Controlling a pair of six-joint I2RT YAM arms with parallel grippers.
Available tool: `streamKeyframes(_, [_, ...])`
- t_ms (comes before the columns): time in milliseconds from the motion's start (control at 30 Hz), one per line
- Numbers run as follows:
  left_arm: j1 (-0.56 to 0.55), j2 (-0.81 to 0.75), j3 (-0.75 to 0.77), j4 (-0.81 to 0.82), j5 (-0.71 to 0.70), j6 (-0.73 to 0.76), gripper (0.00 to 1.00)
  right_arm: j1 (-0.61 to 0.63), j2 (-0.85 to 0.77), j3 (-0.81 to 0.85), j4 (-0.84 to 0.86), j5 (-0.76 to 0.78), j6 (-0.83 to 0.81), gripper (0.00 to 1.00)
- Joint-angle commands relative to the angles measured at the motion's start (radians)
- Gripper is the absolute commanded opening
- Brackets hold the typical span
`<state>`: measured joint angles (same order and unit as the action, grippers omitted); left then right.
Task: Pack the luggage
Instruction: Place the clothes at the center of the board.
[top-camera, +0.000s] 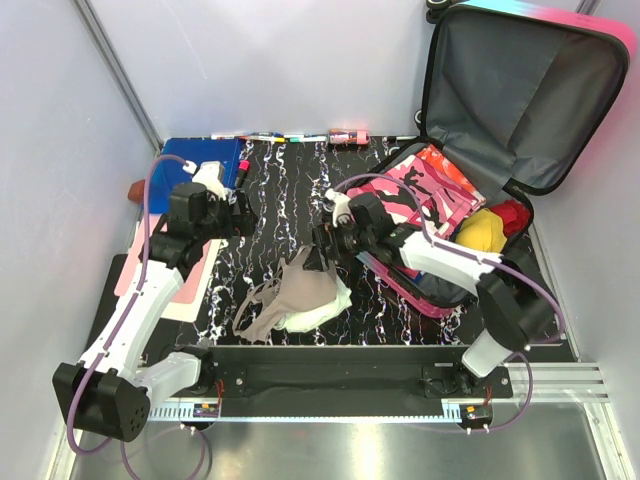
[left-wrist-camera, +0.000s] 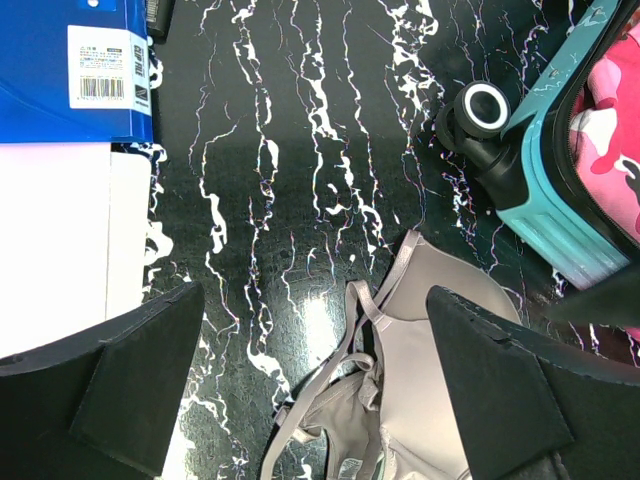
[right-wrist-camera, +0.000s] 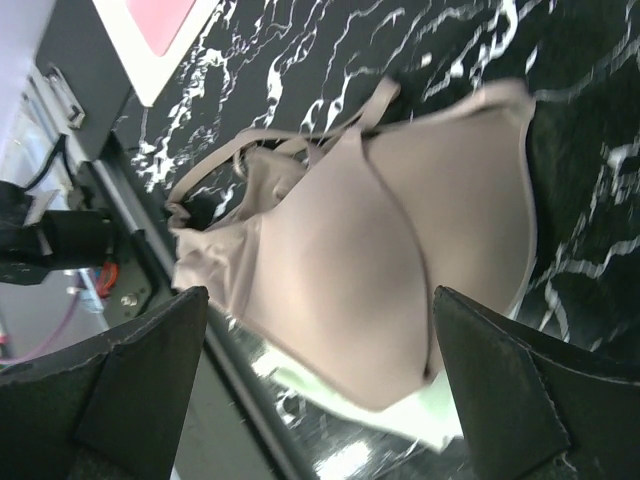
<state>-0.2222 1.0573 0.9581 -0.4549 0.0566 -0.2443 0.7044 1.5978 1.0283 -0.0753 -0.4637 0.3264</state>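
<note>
Luggage (top-camera: 520, 90) stands open at far right, part-filled: pink camouflage garment (top-camera: 425, 190) and yellow bundle (top-camera: 482, 230) inside. Beige bra (top-camera: 295, 295) lies unpacked, near centre. Right gripper (right-wrist-camera: 318, 300) hovers spread above it, empty; left gripper (left-wrist-camera: 315, 292) likewise spread. Packing judged incomplete.

White links (top-camera: 135, 320), black joints (top-camera: 187, 207), purple cables (top-camera: 148, 200), with black left tool (left-wrist-camera: 315, 390) and right tool (right-wrist-camera: 320, 390).

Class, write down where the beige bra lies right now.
In the top view the beige bra lies on the black marbled table near its front edge, left of the open luggage, under the open right pincer.
</note>
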Motion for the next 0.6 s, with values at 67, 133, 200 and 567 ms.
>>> streamKeyframes(67, [-0.003, -0.002, 0.005, 0.033, -0.001, 0.004, 0.99, -0.005, 0.154, 0.142, 0.028, -0.064, -0.145, 1.0])
streamKeyframes(133, [-0.003, -0.003, 0.005, 0.033, -0.004, 0.005, 0.99, -0.003, 0.203, 0.167, 0.028, -0.079, -0.153, 1.0])
streamKeyframes(200, [-0.005, -0.002, 0.007, 0.033, -0.004, 0.007, 0.99, -0.006, 0.226, 0.18, 0.029, -0.113, -0.155, 0.99])
streamKeyframes(567, [-0.003, -0.002, 0.007, 0.032, -0.003, 0.007, 0.99, -0.003, 0.238, 0.165, 0.034, -0.207, -0.15, 0.83])
